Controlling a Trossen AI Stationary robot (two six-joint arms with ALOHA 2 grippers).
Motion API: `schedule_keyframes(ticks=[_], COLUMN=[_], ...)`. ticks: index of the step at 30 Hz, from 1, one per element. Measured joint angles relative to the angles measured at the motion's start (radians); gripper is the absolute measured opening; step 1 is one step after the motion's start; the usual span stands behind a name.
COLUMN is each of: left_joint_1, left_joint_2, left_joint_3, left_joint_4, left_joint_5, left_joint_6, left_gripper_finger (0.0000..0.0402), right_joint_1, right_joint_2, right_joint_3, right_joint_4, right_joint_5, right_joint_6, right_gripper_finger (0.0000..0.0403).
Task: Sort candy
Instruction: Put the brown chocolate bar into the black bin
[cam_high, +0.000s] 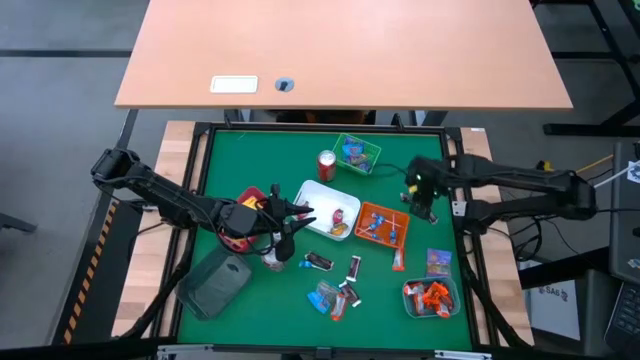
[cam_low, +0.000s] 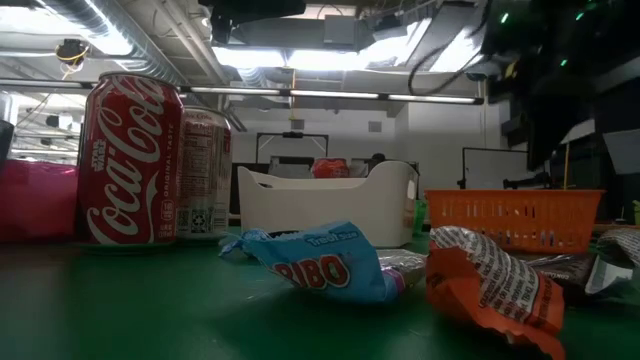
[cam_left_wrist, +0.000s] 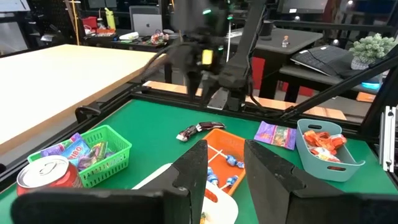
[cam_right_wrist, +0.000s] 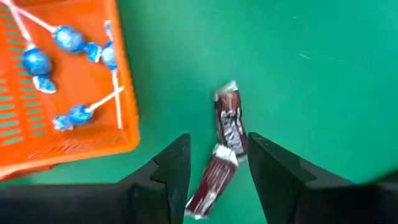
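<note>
My right gripper (cam_right_wrist: 219, 142) points down, open, above the mat just right of the orange tray (cam_high: 385, 225), which holds blue-wrapped lollipops (cam_right_wrist: 68, 40). Two dark candy bars (cam_right_wrist: 227, 118) lie on the green mat below, between its fingers and untouched; the left wrist view shows them (cam_left_wrist: 199, 129) beyond the orange tray. My left gripper (cam_left_wrist: 224, 168) hangs open and empty at the left end of the white tray (cam_high: 330, 208). More candy lies loose on the mat: dark bars (cam_high: 320, 262), a blue packet (cam_low: 320, 262) and an orange packet (cam_low: 490, 285).
A green basket (cam_high: 357, 152) of packets and a red can (cam_high: 327, 163) stand at the back. A grey-blue tray (cam_high: 432, 297) of orange packets and a purple packet (cam_high: 438, 262) sit front right. A red tray (cam_high: 245, 200), another can (cam_high: 275, 260) and a dark grey container (cam_high: 215, 280) are left.
</note>
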Motion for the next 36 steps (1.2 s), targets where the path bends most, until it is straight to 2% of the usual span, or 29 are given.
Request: schedule_keyframes(ticks=[4,8,12,36], left_joint_1=[0.000,0.000,0.000,0.000], left_joint_2=[0.000,0.000,0.000,0.000], left_joint_3=[0.000,0.000,0.000,0.000], left_joint_4=[0.000,0.000,0.000,0.000], left_joint_5=[0.000,0.000,0.000,0.000], left_joint_6=[0.000,0.000,0.000,0.000], left_gripper_finger=[0.0099,0.0099,0.0099,0.0099], right_joint_1=[-0.125,-0.188,-0.193,-0.193], right_joint_2=[0.040,0.093,0.149,0.426], right_joint_3=[-0.035,-0.059,-0.063,-0.061], right_joint_4=[0.045,0.075,0.102,0.113], right_joint_5=[-0.054,-0.087,-0.094,-0.068], right_joint_6=[-0.106,-0.201,-0.246,-0.246], right_gripper_finger=[0.0156,0.0156,0.0156,0.0156])
